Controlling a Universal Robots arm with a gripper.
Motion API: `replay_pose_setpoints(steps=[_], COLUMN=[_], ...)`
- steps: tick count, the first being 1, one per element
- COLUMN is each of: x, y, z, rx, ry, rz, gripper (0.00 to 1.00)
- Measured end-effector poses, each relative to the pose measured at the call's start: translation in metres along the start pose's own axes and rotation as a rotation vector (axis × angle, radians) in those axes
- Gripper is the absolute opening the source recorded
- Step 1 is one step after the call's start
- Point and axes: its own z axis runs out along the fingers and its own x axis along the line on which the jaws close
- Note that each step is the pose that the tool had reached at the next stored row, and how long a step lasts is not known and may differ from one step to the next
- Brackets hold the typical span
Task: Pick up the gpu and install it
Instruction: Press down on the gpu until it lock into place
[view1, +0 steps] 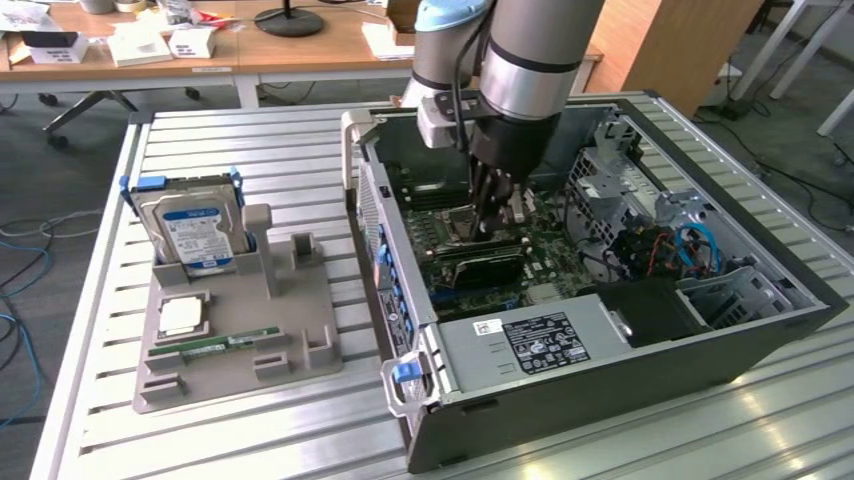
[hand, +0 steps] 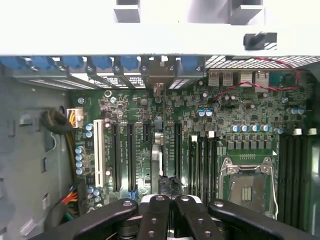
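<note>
On the exterior view's left, a grey holder tray (view1: 240, 330) sits on the slatted metal bench (view1: 94, 400). It carries a silver hard drive (view1: 194, 232) with a blue-white label standing upright, a square processor chip (view1: 180, 316) and a narrow green memory stick (view1: 214, 345) lying flat.

To the right of the tray lies the open computer case (view1: 747, 330), its green motherboard (view1: 534, 262) facing up. The robot arm (view1: 534, 60) reaches down into it. The gpu (view1: 483, 263) stands on edge on the motherboard, directly under the pincer (view1: 491, 225); its long axis runs across the board from the exterior view's left to right, slightly uphill. In the wrist view the card (hand: 156, 160) is seen edge-on, running from the pincer (hand: 169, 202) toward the case's rear slot openings. The pincer's black fingers (hand: 155, 220) are pressed together over the card's top edge.

Behind the bench, wooden desks (view1: 320, 50) with papers stand on a grey floor (view1: 40, 170).
</note>
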Motion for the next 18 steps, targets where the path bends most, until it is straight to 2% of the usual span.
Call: replay_pose_setpoints(steps=[6,12,18], x=[0.000,0.000,0.000], y=[0.0000,0.0000,0.0000], z=[-0.0132,-0.0190,-0.0191], rx=[0.0001,0.0001,0.0002], ry=[0.0019,0.0021,0.0021], rz=[0.000,0.000,0.000], gripper=[0.11,0.11,0.11])
